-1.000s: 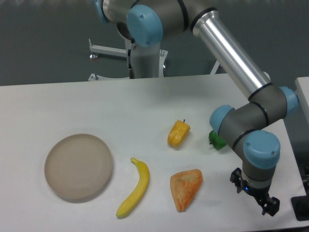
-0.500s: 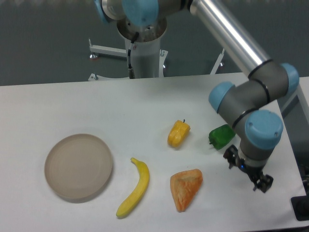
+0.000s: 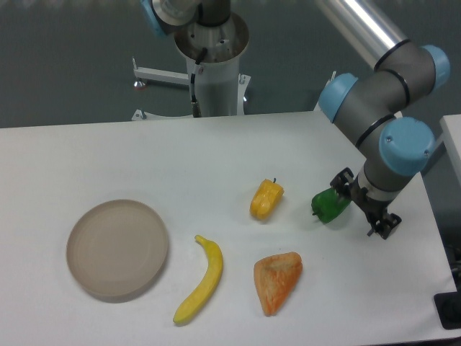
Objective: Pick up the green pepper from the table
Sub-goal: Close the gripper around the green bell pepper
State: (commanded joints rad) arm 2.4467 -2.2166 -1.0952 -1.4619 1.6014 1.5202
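The green pepper (image 3: 328, 206) lies on the white table (image 3: 216, 155), right of centre, small and glossy. My gripper (image 3: 361, 204) hangs just to its right, low over the table and partly covering the pepper's right edge. Its two dark fingers (image 3: 382, 225) stand apart, so the gripper is open with nothing held. The wrist and forearm rise above it towards the upper right.
A yellow-orange pepper (image 3: 266, 199) lies left of the green one. An orange wedge-shaped piece (image 3: 276, 280) and a banana (image 3: 201, 280) lie nearer the front. A round beige plate (image 3: 118, 249) sits at the left. The table's right edge (image 3: 441, 238) is close to the gripper.
The gripper has travelled from the front right corner back and slightly left, ending right beside the green pepper. The pepper and the other items have not moved.
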